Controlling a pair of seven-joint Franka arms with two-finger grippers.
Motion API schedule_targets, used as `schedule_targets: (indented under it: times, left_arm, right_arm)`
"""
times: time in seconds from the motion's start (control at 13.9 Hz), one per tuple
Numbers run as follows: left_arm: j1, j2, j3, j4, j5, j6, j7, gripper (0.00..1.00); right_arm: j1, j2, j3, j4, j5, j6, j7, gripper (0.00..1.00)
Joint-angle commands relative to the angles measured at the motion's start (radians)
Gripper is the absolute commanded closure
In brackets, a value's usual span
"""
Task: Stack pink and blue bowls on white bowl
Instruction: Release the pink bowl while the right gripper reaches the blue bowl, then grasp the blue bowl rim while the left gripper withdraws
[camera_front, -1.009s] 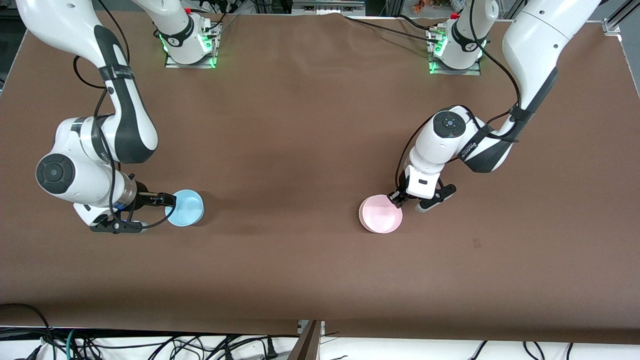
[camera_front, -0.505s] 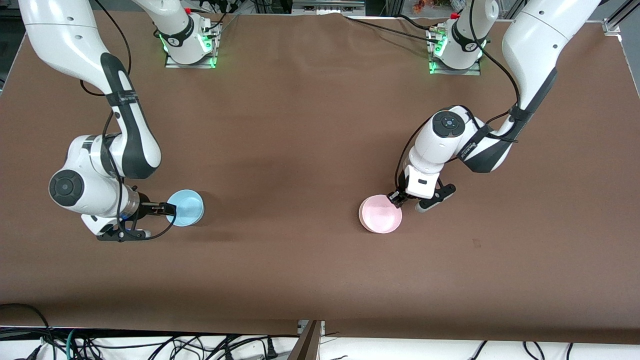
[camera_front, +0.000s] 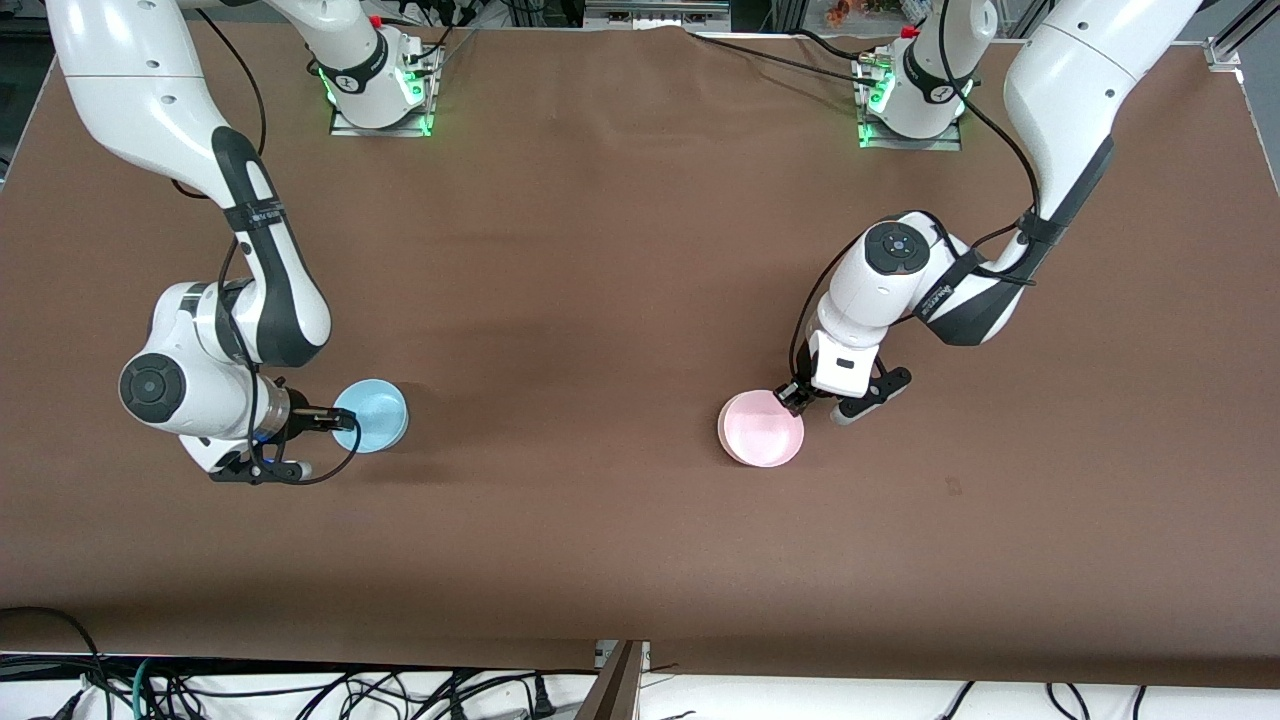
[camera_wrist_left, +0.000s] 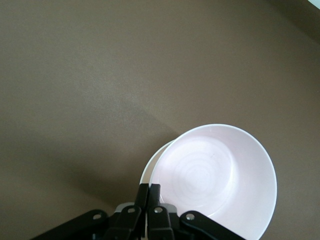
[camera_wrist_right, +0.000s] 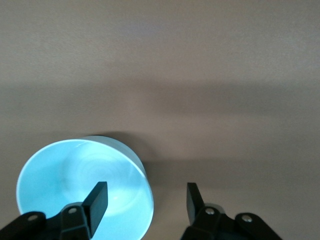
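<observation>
Pale pink plastic bowl, nested in the round white plastic bowl, looks light and stiff; the left gripper is clamped on its thin rim. The right gripper, jaws apart, straddles the sky-blue plastic bowl's rim toward the right arm's end.

High front overview, two close wrist views

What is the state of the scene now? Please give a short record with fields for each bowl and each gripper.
pink bowl: sits in the white bowl, slightly off-centre
white bowl: under the pink bowl; only a thin edge shows
blue bowl: on the table, toward the right arm's end
left gripper: shut on the pink bowl's rim
right gripper: open, one finger inside the blue bowl, the other outside its rim
table: brown cover
task progress: pink bowl stacked, blue bowl not yet
</observation>
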Motion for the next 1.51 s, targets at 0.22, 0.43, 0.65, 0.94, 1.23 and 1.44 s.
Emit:
schedule_targets:
  times: [0.22, 0.43, 0.65, 0.94, 1.23, 1.44]
  left_arm:
    - [-0.006, 0.013, 0.003, 0.016, 0.039, 0.011, -0.029, 0.86]
    - [-0.005, 0.013, 0.003, 0.018, 0.039, 0.011, -0.029, 0.84]
    - [-0.005, 0.013, 0.003, 0.018, 0.039, 0.011, -0.029, 1.0]
    - [-0.006, 0.025, 0.004, 0.022, 0.065, 0.011, -0.035, 1.0]
    - [-0.003, 0.041, 0.004, 0.034, 0.125, 0.011, -0.087, 1.0]
    - [0.012, 0.035, 0.003, 0.059, 0.125, 0.008, -0.076, 1.0]
  right_arm:
    - [-0.012, 0.014, 0.005, -0.01, 0.051, 0.012, -0.029, 0.47]
    - [-0.012, 0.014, 0.005, -0.016, 0.051, 0.012, -0.029, 0.6]
    - [-0.012, 0.014, 0.005, -0.018, 0.051, 0.012, -0.029, 0.73]
    - [-0.012, 0.014, 0.005, -0.018, 0.053, 0.012, -0.026, 0.48]
    - [-0.004, 0.002, 0.005, -0.007, 0.053, 0.001, -0.009, 0.01]
    - [-0.004, -0.059, 0.005, -0.005, 0.053, -0.005, -0.02, 0.01]
